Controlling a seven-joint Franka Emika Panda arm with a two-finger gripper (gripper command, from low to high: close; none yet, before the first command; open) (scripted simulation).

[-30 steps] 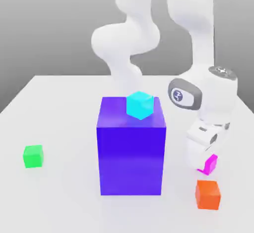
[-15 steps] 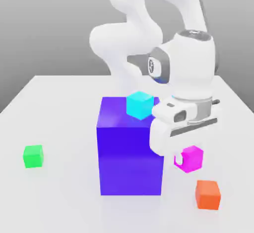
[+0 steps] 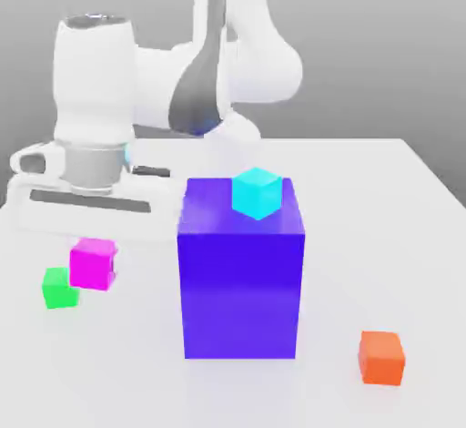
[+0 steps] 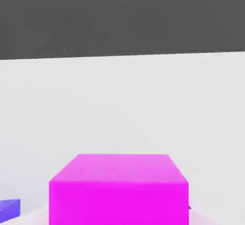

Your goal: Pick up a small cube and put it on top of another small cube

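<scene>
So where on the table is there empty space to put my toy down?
There's bare table between the blue block and the orange cube, and behind the orange cube too. It's crowded by the green cube, with the pink cube and gripper there.

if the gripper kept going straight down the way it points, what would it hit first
Probably the green cube or the bare table just beside it, met first by the magenta cube the gripper holds; depth is unclear here.
</scene>
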